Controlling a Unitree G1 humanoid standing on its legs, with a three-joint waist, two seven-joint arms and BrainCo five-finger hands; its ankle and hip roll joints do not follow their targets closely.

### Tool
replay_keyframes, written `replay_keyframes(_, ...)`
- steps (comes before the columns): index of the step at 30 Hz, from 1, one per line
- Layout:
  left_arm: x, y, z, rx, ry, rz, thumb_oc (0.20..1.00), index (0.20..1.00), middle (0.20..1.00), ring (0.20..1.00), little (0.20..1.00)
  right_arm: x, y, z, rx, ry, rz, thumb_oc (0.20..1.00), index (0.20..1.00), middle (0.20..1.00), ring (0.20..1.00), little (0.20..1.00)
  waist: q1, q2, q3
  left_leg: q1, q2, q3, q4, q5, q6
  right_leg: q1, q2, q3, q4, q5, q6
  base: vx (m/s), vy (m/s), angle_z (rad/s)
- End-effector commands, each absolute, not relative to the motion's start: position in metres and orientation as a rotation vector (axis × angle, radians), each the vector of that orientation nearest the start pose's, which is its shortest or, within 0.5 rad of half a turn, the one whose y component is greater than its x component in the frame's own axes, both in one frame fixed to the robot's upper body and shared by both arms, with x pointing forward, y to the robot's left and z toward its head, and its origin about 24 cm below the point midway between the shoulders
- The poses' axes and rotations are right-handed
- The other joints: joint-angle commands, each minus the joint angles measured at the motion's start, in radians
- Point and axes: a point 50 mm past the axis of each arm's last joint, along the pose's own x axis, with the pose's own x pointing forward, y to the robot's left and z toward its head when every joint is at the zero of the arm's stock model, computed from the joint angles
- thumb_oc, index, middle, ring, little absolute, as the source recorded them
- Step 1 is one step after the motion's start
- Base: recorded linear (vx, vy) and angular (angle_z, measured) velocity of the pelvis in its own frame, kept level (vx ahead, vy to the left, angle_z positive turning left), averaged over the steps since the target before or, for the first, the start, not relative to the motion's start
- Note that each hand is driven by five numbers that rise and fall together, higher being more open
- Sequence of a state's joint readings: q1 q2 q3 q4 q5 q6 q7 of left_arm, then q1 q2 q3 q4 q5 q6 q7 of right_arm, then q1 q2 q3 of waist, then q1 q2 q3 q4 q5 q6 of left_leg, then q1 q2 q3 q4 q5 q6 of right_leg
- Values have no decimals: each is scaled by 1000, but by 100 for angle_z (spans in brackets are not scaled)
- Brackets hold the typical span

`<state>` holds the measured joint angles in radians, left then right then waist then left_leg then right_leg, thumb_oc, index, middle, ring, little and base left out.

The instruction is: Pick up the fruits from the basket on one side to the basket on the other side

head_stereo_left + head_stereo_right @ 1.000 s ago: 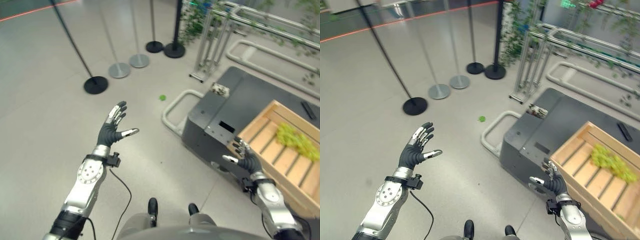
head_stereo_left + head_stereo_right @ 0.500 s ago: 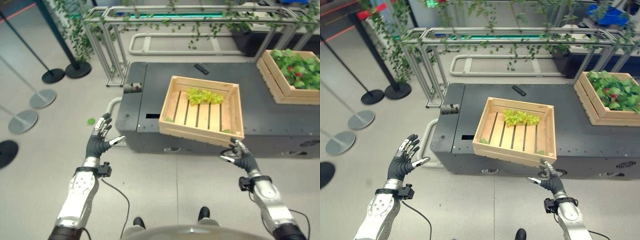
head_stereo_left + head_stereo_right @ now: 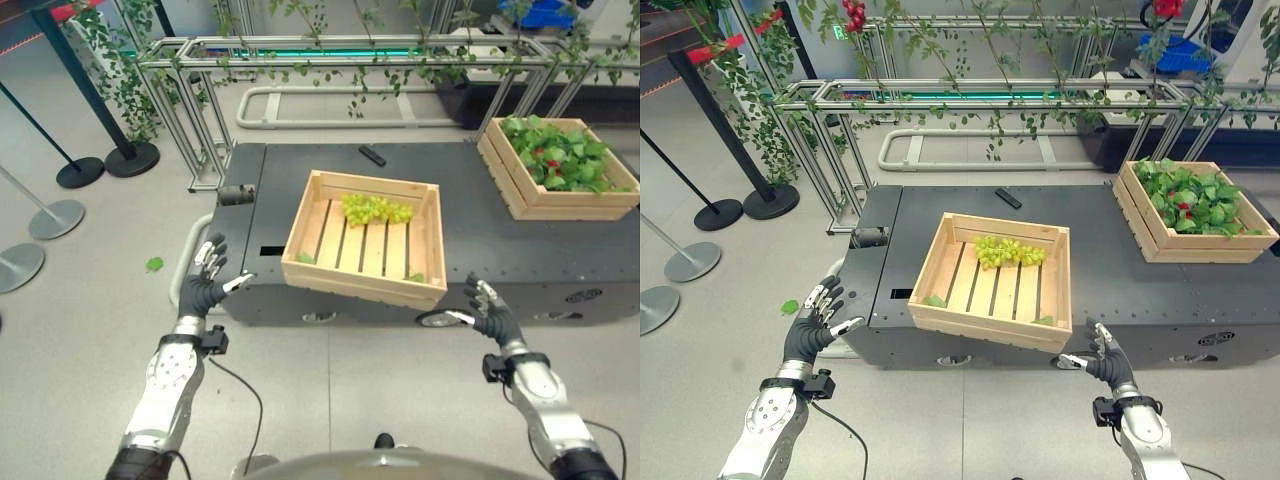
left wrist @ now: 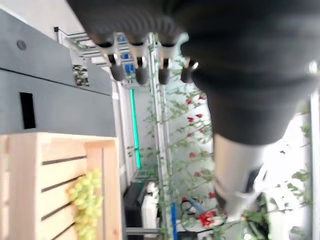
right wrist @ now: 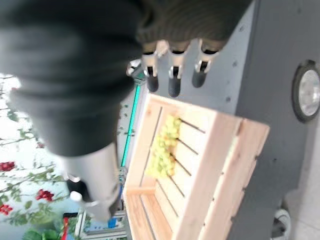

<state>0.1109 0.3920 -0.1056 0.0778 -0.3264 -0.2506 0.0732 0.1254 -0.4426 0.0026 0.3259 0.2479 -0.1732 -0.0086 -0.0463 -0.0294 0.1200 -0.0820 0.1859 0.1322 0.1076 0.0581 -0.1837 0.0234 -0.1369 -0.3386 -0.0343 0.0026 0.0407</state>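
- Currently the step in hand looks like reaching for the crate; doing it well probably means leaning in so both hands can come in at its two near ends and close gently on the crate, not the grapes.
- Left hand (image 3: 204, 287) hovers with fingers spread, holding nothing, just off the near left corner of the dark grey metal platform (image 3: 470, 215).
- Right hand (image 3: 489, 312) is likewise spread and empty, off the platform's near edge.
- Pale slatted wooden crate (image 3: 362, 240) sits mid-platform, overhanging that near edge.
- Bunch of green grapes (image 3: 374, 208) lies against the crate's far wall.
- Second wooden crate of leafy greens with red fruit (image 3: 556, 164) stands at the far right corner.
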Motion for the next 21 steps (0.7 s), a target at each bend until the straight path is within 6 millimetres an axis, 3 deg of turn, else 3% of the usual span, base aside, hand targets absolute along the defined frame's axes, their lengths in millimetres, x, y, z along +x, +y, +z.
replay_keyframes(1,234,221,52,138,-136,31,1000,1000,1000,1000,1000,220,-270,10,-205,118,-137,1000,1000,1000,1000,1000,5,3,5,-39,-25,-17,-15,-8,50,-21,8,21,17,-46,83,43,27,9)
replay_keyframes(4,231,224,50,160,-127,23,1000,1000,1000,1000,1000,219,-267,3,-192,142,-130,1000,1000,1000,1000,1000,-4,3,-1,-2,-33,-18,-10,-50,59,-13,-4,38,32,-39,87,74,107,1)
replay_keyframes(8,229,227,44,159,-97,33,1000,1000,1000,1000,1000,218,-262,-2,-165,157,-125,1000,1000,1000,1000,1000,-6,-7,-32,46,-47,15,-42,-60,72,2,-15,56,23,-31,93,93,89,-13)
replay_keyframes(21,229,224,37,175,-58,20,1000,1000,1000,1000,1000,217,-252,-11,-116,185,-132,1000,1000,1000,1000,1000,-8,-19,-63,129,-52,37,-123,-58,84,35,-17,59,16,-32,107,24,32,-5)
